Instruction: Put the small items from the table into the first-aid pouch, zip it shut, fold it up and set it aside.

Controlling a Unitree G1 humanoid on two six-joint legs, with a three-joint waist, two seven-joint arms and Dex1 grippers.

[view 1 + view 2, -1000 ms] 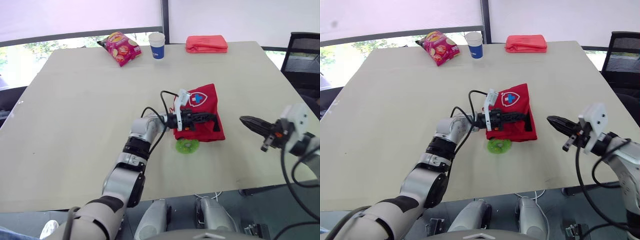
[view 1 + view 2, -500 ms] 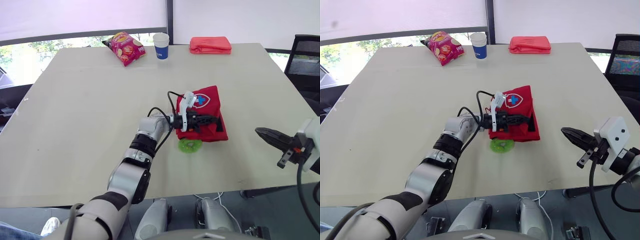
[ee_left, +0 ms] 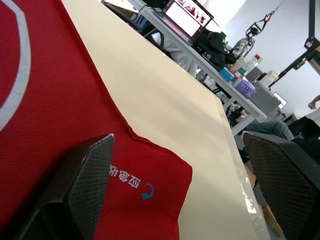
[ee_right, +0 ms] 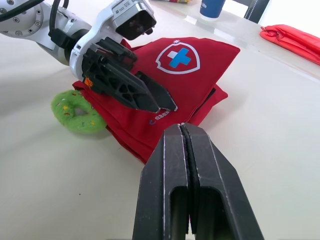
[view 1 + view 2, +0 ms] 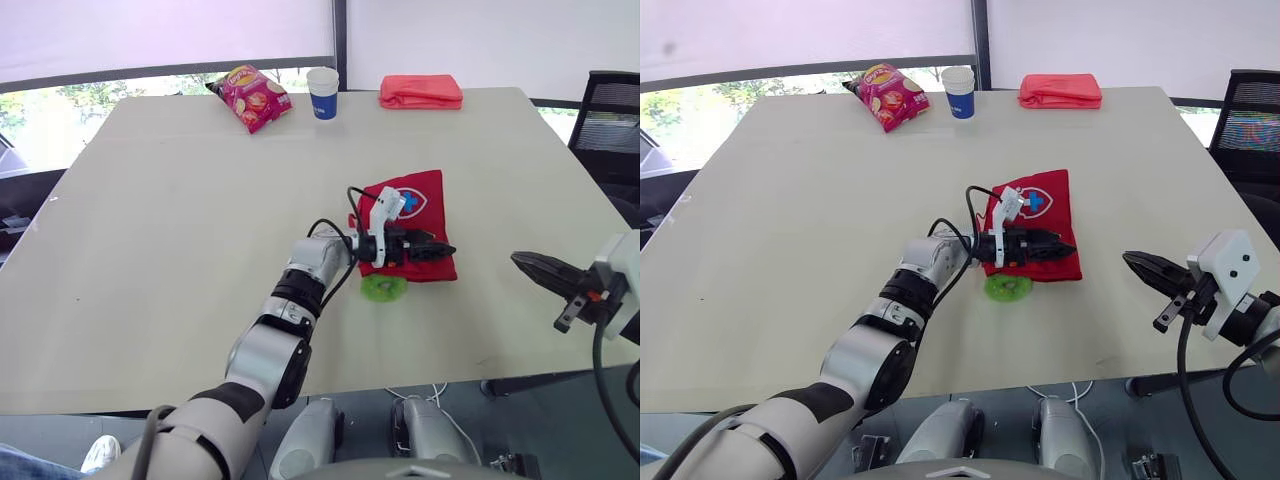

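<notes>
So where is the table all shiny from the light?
Left wrist view: the table's far edge gleams white. Right wrist view: it shines beside the cup. Eye views: soft daylight seems to come from the window, so the pouch casts hardly any shadow.

Woven red cloth pouch (image 5: 430,215), matt tbl (image 5: 180,200)

Snack bag (image 5: 250,96), paper cup (image 5: 322,92), red cloth (image 5: 420,91) along far edge.
</notes>
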